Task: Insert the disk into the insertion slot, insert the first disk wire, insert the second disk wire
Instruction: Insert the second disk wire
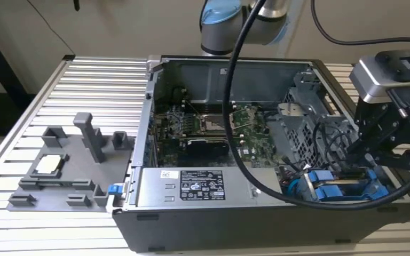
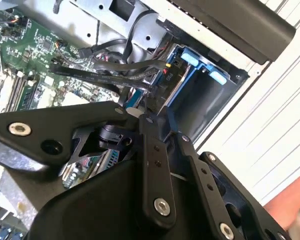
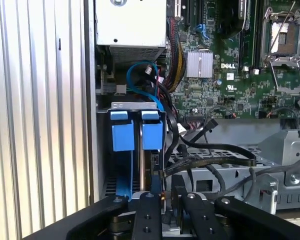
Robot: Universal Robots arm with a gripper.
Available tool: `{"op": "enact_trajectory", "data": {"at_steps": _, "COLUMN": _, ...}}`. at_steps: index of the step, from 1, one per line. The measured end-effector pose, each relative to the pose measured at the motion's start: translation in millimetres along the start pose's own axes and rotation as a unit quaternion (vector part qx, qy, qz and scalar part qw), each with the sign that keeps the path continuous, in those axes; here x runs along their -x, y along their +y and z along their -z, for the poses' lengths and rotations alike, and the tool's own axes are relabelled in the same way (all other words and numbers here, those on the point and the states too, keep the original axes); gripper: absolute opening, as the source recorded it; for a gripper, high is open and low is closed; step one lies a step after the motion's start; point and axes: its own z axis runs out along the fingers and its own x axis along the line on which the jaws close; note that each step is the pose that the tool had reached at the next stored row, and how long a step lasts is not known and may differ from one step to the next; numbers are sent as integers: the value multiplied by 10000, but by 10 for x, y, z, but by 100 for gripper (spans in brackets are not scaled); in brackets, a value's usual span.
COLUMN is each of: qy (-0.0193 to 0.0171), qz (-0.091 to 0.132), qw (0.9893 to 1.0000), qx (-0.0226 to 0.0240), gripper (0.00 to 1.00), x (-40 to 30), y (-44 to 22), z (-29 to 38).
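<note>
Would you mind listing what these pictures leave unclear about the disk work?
- Whether the disk is fully seated: in the first wrist view the end effector covers its near end.
- Which wire ends plug in: in the second wrist view the end effector hides them.
- Slot interior: blocked by the bay's own blue fittings and walls in the exterior view.

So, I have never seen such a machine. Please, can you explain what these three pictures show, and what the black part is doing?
This is one robot arm working over an opened computer case on a ribbed metal table. The exterior view is from a camera standing off the arm. Both wrist views come from cameras riding on the arm, so they look past the black tool into the case. The tool is down at the insertion slot, a metal bay with blue fittings, where the disk sits upright and black wires run close by. On the table, at the exterior view's left, lies a grey fixture.
</note>
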Motion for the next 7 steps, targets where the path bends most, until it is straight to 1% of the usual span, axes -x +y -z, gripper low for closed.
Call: {"op": "enact_trajectory", "data": {"at_steps": 7, "qy": 0, "qz": 0, "qw": 10000, "qx": 0, "gripper": 24, "x": 0, "y": 0, "z": 0}}
